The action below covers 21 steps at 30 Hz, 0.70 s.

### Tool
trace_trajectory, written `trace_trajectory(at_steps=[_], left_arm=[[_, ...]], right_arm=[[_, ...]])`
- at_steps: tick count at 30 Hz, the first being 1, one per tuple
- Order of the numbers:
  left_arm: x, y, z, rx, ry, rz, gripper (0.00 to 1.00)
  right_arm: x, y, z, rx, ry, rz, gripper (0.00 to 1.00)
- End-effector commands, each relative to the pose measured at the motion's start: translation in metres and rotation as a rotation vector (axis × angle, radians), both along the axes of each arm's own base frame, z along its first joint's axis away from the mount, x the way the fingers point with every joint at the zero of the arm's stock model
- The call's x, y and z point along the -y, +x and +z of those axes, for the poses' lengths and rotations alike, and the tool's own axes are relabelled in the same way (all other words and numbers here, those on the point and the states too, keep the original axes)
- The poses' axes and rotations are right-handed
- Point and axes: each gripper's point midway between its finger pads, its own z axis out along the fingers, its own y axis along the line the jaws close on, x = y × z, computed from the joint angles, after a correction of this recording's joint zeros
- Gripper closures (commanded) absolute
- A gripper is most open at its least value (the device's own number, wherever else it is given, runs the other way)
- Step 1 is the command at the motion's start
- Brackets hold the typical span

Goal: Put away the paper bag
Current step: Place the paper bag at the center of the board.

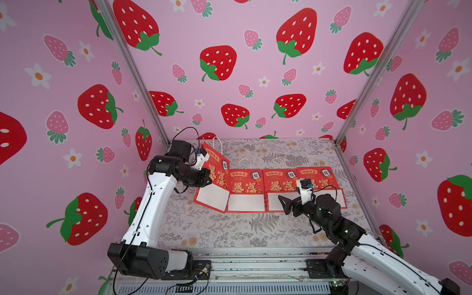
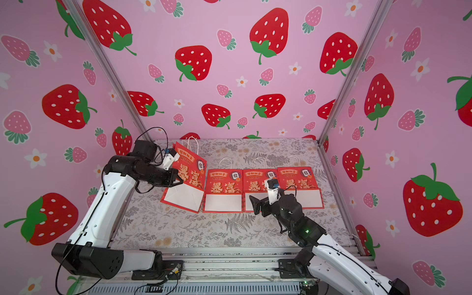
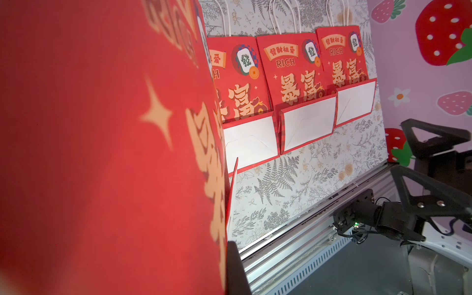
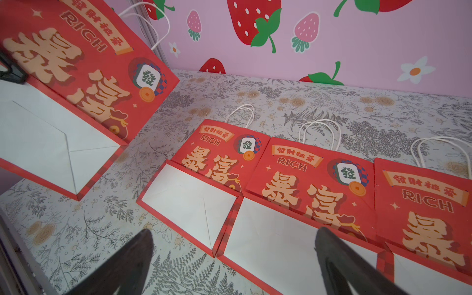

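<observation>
The left pincer [image 1: 208,178] was pressed together on the near left edge of a flattened red paper bag [image 1: 219,173], the leftmost of four. It held the bag tilted up off the worktop [image 1: 217,229], printed face turned toward the middle of the cell. In the left wrist view that bag [image 3: 102,153] filled most of the frame. In the right wrist view it [image 4: 84,66] hung at a slant above the floral surface. Whether its lowest corner was touching the worktop, or the edge of the neighbouring bag, could not be told.

The three other bags [image 1: 277,181] lay flat in a row just beside it, edge to edge, each with its white base flap [image 1: 246,203] folded toward the robot and its cord handles [image 1: 244,162] pointing to the back wall. The right pincer [image 1: 282,203] was spread wide and empty, hovering well above the base flap of the third bag in the row. It gripped nothing.

The task looked to be at an early stage. One bag was picked up but not yet put anywhere, and no box, shelf or stack for it was visible. The other three had not been lifted. Carrying the held bag to its place was left to do, then probably the rest.
</observation>
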Motion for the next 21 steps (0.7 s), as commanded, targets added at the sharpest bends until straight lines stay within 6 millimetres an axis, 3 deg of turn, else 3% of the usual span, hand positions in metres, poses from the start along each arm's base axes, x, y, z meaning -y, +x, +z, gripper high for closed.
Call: trace_trajectory(at_steps=[1,7,14,21], left_arm=[[-0.009,0.023,-0.007,0.043,0.064,-0.005,1.00],[-0.024,0.051,-0.019,-0.002,0.093,0.027,1.00],[-0.052,0.071,-0.017,-0.009,-0.121,0.133,1.00],[-0.054,0.082,-0.012,0.021,-0.172,0.114,1.00]], right_arm=[[0.002,0.002,0.002,0.019,0.006,-0.010,0.01],[0.002,0.002,0.001,0.014,0.003,-0.011,0.01],[0.004,0.001,0.003,0.019,0.009,-0.017,0.01],[0.003,0.002,0.002,0.015,0.004,-0.018,0.01]])
